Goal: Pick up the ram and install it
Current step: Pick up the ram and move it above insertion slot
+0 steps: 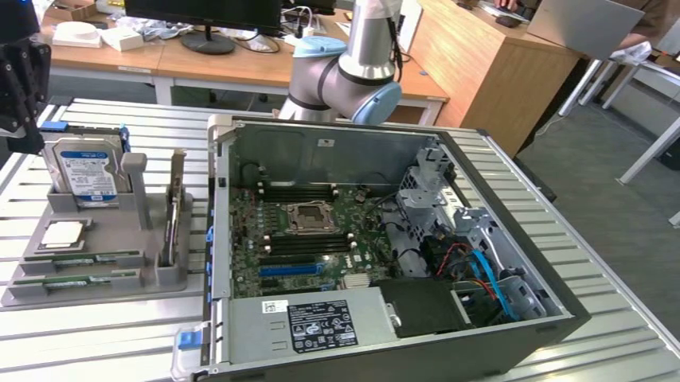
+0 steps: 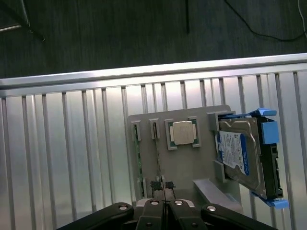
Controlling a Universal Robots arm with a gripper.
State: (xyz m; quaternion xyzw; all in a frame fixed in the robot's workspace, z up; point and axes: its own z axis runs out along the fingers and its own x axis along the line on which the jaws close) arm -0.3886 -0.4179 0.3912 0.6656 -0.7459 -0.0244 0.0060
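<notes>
The black gripper [image 2: 163,203], fingers pinched together on nothing, hovers above the long green ram stick [image 1: 83,260] in the grey holder tray [image 1: 64,296], at nine o'clock from the open computer case [image 1: 318,155]. A clean pick needs centring on it, clear of its twin [image 1: 75,280].

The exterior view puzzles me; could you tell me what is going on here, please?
The robot arm's pincer, shut and apparently empty, hangs over the grey holder beside the open computer case. The ram and its twin lie in the holder's slots, near the processor chip and hard drive.
</notes>
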